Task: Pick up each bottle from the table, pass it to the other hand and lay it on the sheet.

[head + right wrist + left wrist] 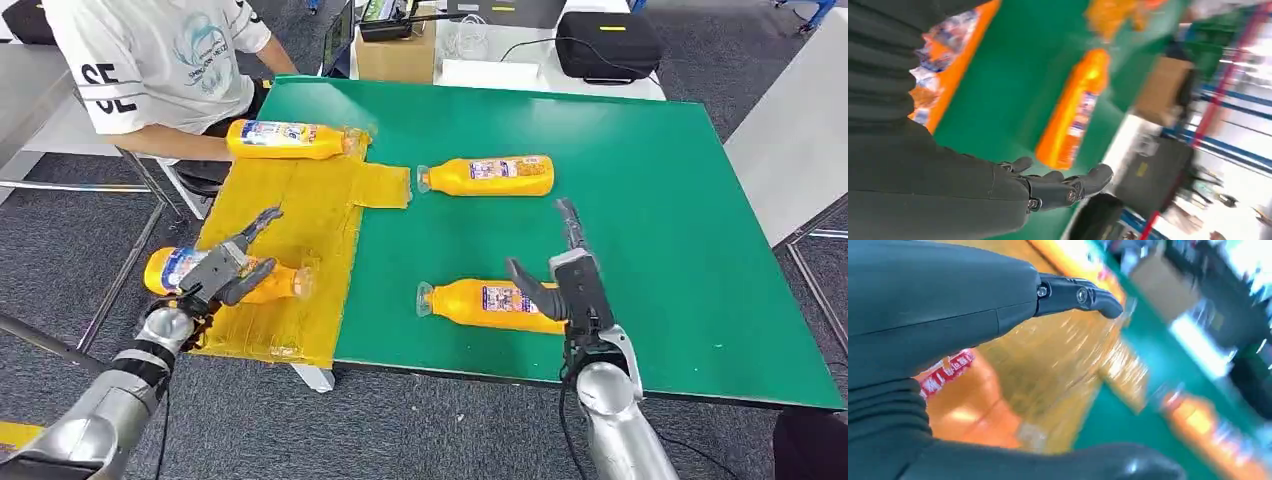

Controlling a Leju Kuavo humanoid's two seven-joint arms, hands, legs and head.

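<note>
Left hand point(225, 270), at lower left of the head view, hovers open above an orange bottle point(172, 268) with a blue-white label, lying over the yellow sheet point(300, 225). Right hand point(565, 275), lower centre, holds nothing, fingers spread above another orange bottle point(480, 300) on the green tabletop point(680, 240). A third point(490, 175) lies at centre; a fourth point(285, 139) at the sheet's upper edge.

dark grey carpet floor point(420, 420) all round a green-topped bench point(650, 230). beyond its far edge, a white table point(520, 55) with a cardboard box point(395, 55) and a black case point(608, 45). at the far left corner, a seated person in a white t-shirt point(160, 60); to the right, a pale grey tabletop point(800, 140).
</note>
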